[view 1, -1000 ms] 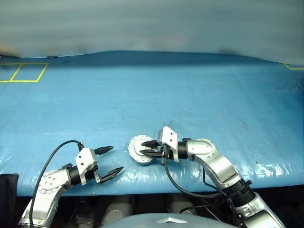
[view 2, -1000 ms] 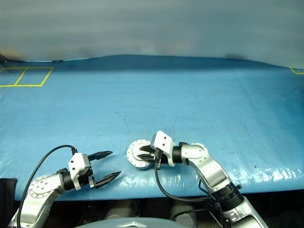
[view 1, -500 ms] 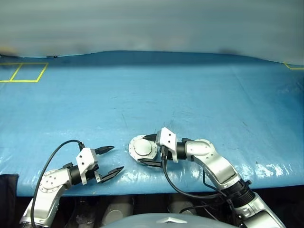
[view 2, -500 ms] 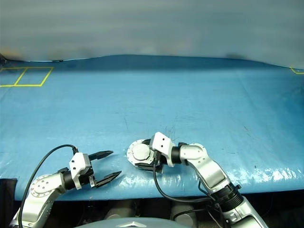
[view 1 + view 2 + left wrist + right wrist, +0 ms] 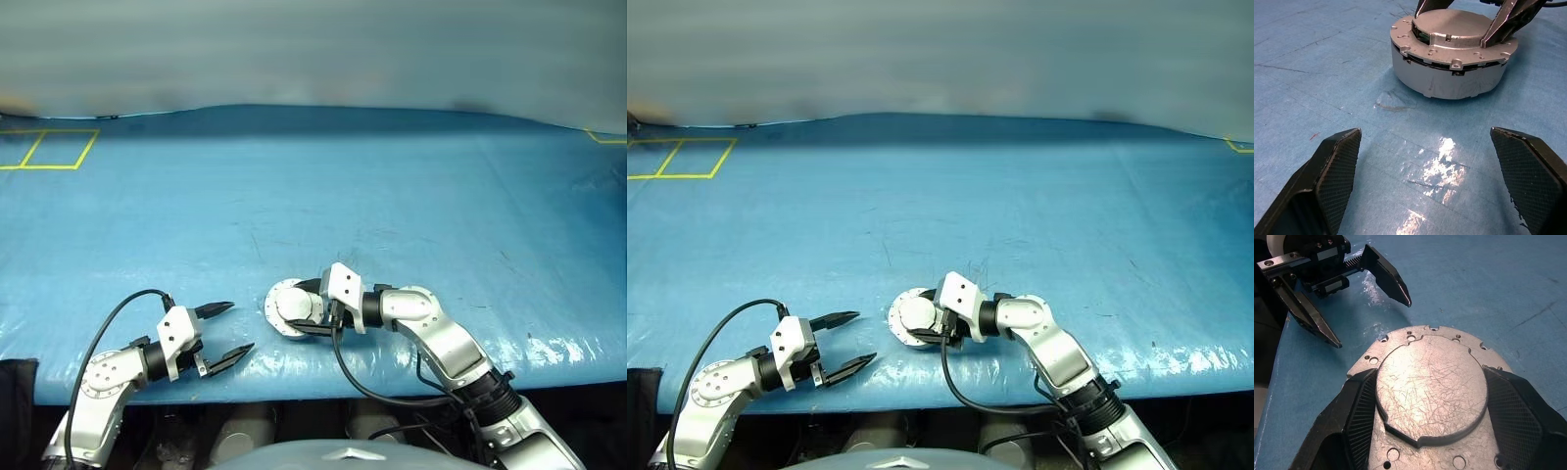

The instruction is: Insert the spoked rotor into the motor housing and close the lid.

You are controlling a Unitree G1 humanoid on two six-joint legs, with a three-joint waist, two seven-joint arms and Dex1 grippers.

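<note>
- Housing [image 5: 1449, 63] sits on blue surface [image 5: 392, 196], near its front edge; lid [image 5: 1430, 391] down, plain face up.
- Right hand [image 5: 306, 309]: fingers flank the lid's raised centre, contact unclear.
- Left hand [image 5: 230, 331]: wide, empty, near housing.

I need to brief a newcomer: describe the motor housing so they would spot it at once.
On the blue table, look near the front edge, about the middle. The motor housing is a short round silver metal drum with its plain scratched lid closed on top. The right pincer straddles it, one black finger on each side, while the open left pincer sits apart beside it.
</note>
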